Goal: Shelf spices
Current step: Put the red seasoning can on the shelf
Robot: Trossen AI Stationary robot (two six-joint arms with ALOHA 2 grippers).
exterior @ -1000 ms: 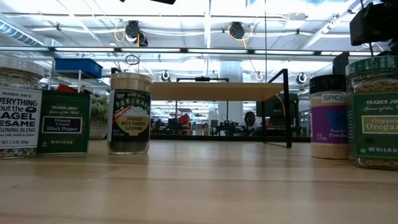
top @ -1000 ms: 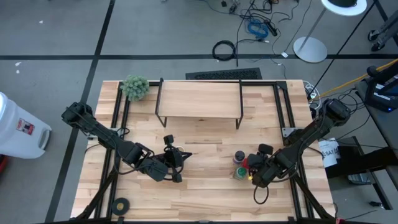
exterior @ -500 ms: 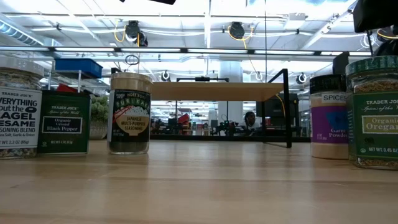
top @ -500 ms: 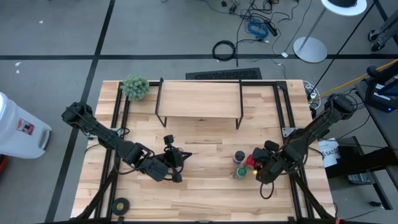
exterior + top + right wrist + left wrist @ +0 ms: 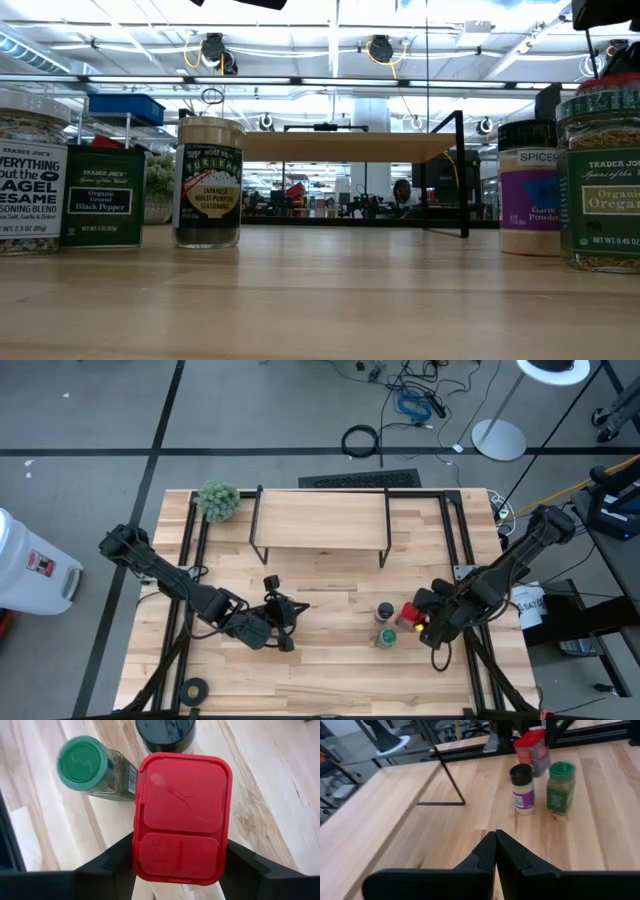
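From above, the shelf (image 5: 320, 518) stands at the back of the table with its top board bare, so no spice looks shelved yet. The right gripper (image 5: 425, 615) clamps the red tin (image 5: 410, 614) beside the green-lidded jar (image 5: 385, 637) and the dark-lidded jar (image 5: 385, 610). The left gripper (image 5: 283, 622) rests closed and empty near other spices at mid-table.

At table height, a bagel seasoning jar (image 5: 30, 185), a pepper tin (image 5: 105, 197) and a tan jar (image 5: 208, 182) sit on the tabletop, with the shelf behind them.

The left wrist view shows that arm's fingers pressed together, the red tin (image 5: 532, 746) tilted beyond.

The right wrist view shows the fingers on both sides of the red tin (image 5: 181, 818). Judged from this, every spice is still to be shelved.
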